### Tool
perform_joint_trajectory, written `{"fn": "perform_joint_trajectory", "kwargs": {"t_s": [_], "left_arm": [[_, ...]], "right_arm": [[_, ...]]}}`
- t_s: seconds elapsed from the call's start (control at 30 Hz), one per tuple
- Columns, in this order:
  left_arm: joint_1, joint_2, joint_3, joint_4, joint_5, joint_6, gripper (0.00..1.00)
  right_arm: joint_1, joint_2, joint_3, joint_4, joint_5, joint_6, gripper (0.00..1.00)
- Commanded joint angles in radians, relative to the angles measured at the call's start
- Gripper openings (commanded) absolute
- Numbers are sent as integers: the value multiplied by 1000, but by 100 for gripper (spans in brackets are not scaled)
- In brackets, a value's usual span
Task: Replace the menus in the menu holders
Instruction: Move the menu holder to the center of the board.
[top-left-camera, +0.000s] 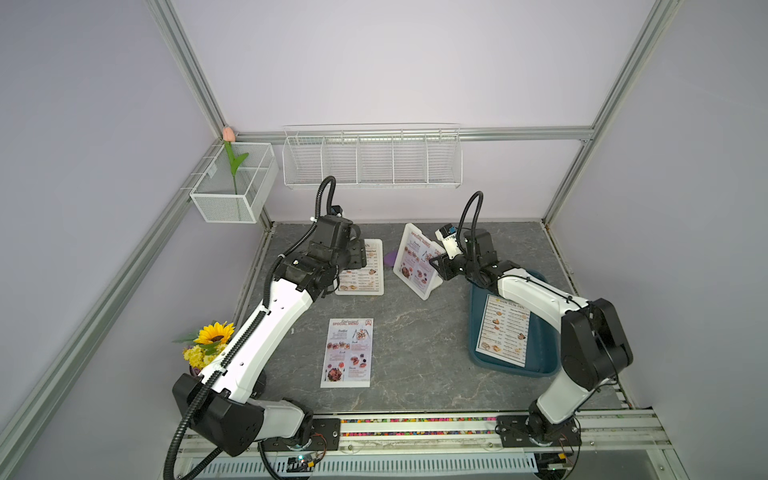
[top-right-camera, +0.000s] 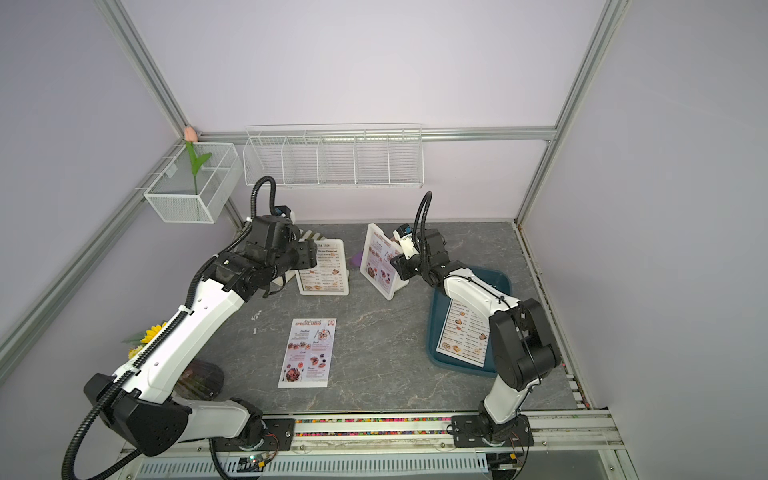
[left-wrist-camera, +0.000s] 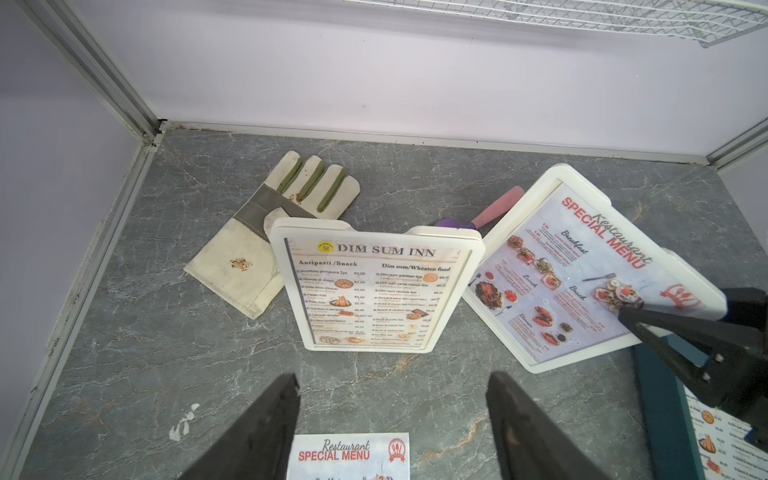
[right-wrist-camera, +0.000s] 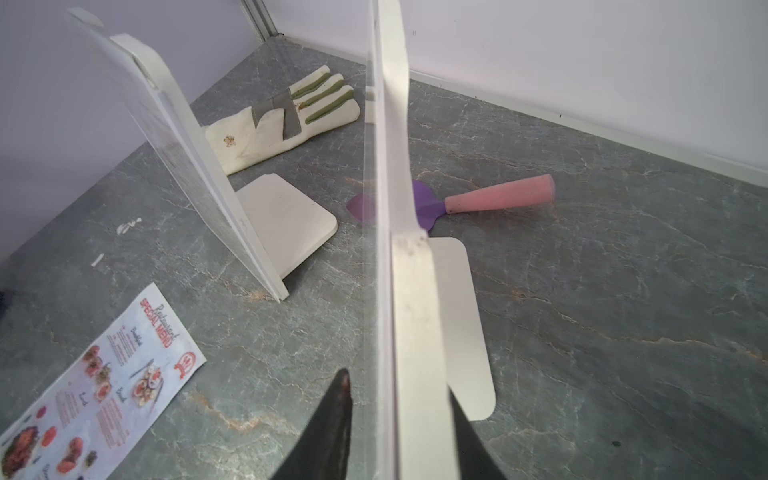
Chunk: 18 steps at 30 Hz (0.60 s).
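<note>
Two white menu holders stand at the back of the table. The left holder (top-left-camera: 361, 270) (left-wrist-camera: 374, 291) shows a DIM SUM INN menu. My left gripper (left-wrist-camera: 392, 386) (top-left-camera: 356, 251) hangs open just in front of it, holding nothing. The right holder (top-left-camera: 415, 262) (left-wrist-camera: 561, 270) shows a SPECIAL MENU sheet and is turned at an angle. My right gripper (right-wrist-camera: 399, 386) (top-left-camera: 436, 262) is shut on its side edge (right-wrist-camera: 399, 208), one finger on each face. A loose SPECIAL MENU sheet (top-left-camera: 348, 353) (right-wrist-camera: 95, 374) lies flat mid-table. A DIM SUM INN sheet (top-left-camera: 505, 330) lies in the teal tray (top-left-camera: 540, 359).
A pale work glove (left-wrist-camera: 266, 232) and a pink-handled purple spatula (left-wrist-camera: 494, 208) lie behind the holders near the back wall. White wire baskets (top-left-camera: 372, 160) hang on the wall above. A sunflower bunch (top-left-camera: 212, 336) stands at the table's left edge, beside my left arm.
</note>
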Motion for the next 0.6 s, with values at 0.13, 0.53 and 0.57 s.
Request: {"fn": "perform_joint_trajectory", "kwargs": {"t_s": [0.13,0.53,0.57], "left_arm": [[-5,-17,-18,-2,-7,-14,74],[-5,0,-19,27,34,-31,74],[-5,-2,-20,27,36,-31,73]], "right_arm": [[34,-33,-47,32,39,38,20],[188,-244,-194,-57,353,234,12],[209,-261,-203,-73,396,264,12]]}}
